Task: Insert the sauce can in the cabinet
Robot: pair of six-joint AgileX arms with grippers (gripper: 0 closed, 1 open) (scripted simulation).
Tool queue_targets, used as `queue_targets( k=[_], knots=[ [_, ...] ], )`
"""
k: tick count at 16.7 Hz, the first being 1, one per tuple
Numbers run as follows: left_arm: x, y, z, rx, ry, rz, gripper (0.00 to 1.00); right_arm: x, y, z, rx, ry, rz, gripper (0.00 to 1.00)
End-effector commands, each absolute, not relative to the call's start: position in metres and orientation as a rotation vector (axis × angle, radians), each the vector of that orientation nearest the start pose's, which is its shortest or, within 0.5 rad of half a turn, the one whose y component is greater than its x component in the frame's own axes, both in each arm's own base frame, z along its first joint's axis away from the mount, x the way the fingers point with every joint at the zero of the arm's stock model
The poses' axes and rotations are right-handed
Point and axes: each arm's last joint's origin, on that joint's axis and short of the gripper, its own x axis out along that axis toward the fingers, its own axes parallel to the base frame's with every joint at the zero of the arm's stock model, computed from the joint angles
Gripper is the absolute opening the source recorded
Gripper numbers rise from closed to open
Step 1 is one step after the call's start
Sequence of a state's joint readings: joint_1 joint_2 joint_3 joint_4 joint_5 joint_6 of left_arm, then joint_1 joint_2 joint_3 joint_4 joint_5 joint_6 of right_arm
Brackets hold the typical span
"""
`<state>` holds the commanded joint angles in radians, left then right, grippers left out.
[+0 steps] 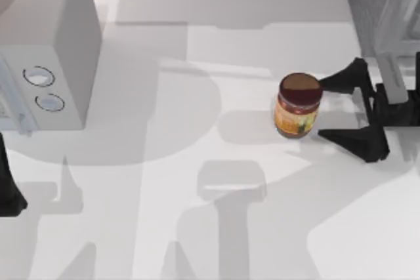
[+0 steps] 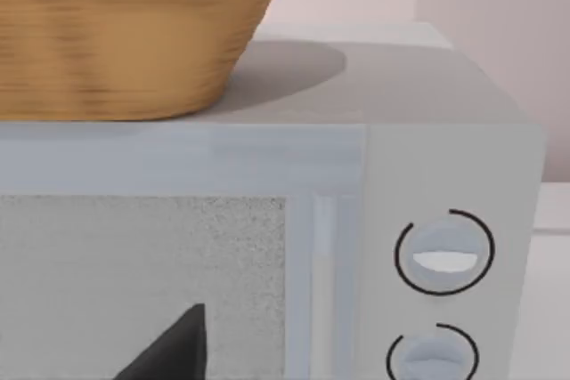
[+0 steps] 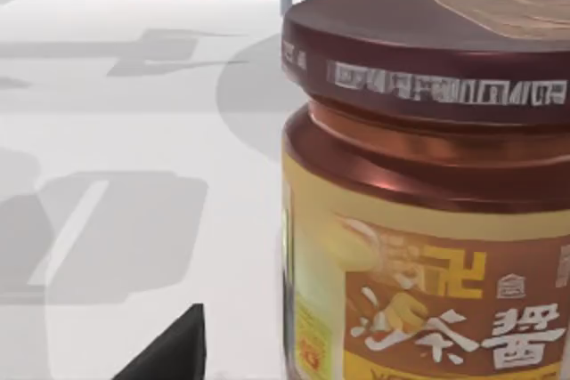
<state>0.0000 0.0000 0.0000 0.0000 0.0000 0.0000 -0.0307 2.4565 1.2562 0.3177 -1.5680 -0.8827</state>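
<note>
- The right gripper (image 1: 328, 111) has its two dark fingers spread wide, their tips pointing toward the top view's left, one tip beside the lid of the sauce can (image 1: 298, 105) and the other near its base; neither clearly touches it.
- The sauce can stands upright on the white table (image 1: 197, 227), right of centre, just beside those open fingertips. In the right wrist view its maroon lid and orange-yellow label (image 3: 427, 309) sit very close.
- Behind the fingers, the right arm runs off the top view's right edge, in front of the cabinet (image 1: 377, 4) at the far right corner.
- The left gripper (image 1: 8, 188) sits at the left edge; I cannot tell how its fingers stand.
- It faces a pale grey box with two dials (image 2: 443, 255), a woven basket (image 2: 125, 33) on top.
- Arm shadows cross the table.
</note>
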Motion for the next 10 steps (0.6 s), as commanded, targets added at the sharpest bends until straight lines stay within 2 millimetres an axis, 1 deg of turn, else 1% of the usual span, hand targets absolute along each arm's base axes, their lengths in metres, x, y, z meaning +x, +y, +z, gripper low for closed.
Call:
queue_targets(
  k=[5, 10],
  knots=[
    [0.1057, -0.0012, 0.16, 0.0, 0.0, 0.0, 1.0, 0.4178, 0.0193, 0.0072, 0.003, 0.003, 1.555, 1.0],
    [0.1057, -0.0012, 0.16, 0.0, 0.0, 0.0, 1.0, 0.4255, 0.0168, 0.0006, 0.005, -0.003, 1.558, 1.0]
  ],
)
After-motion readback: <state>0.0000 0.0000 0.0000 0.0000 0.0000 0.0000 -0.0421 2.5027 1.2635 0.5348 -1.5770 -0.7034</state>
